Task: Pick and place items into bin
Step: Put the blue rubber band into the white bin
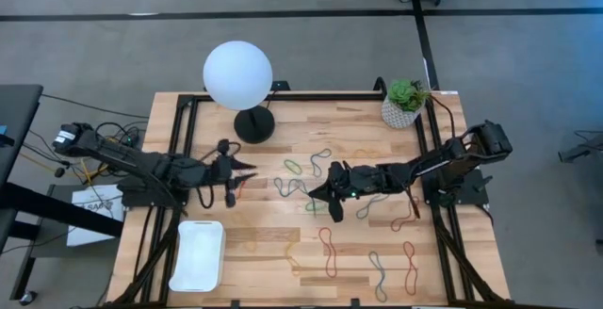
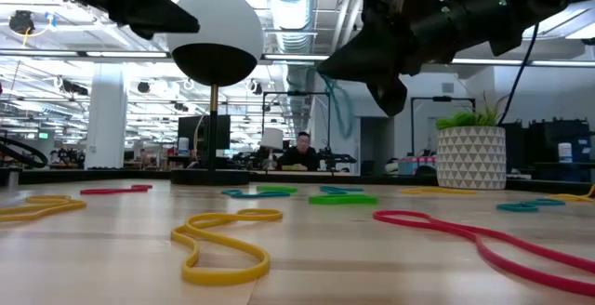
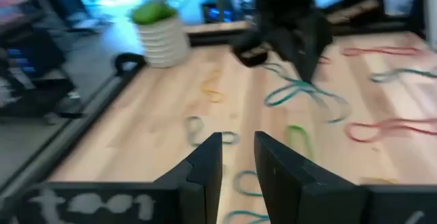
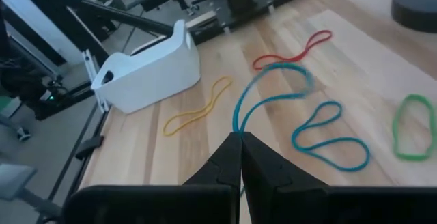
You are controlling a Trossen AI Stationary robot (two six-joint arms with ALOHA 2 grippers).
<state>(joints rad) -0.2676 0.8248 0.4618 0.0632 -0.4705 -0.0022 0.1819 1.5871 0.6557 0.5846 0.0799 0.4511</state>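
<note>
right jaws point(image 4: 240, 157) pinch teal band point(image 4: 273, 91), dangling above table.

Left wrist view motion-blurred, plant pot point(image 3: 162, 38) and bands indistinct, teal rubber band point(image 4: 268, 93) smeared by motion in right wrist view, red band point(image 2: 483, 240) cut off at low view's edge.

Bright, even overhead light with soft shadows; the left wrist view is motion-blurred, the low view's foreground soft.
</note>
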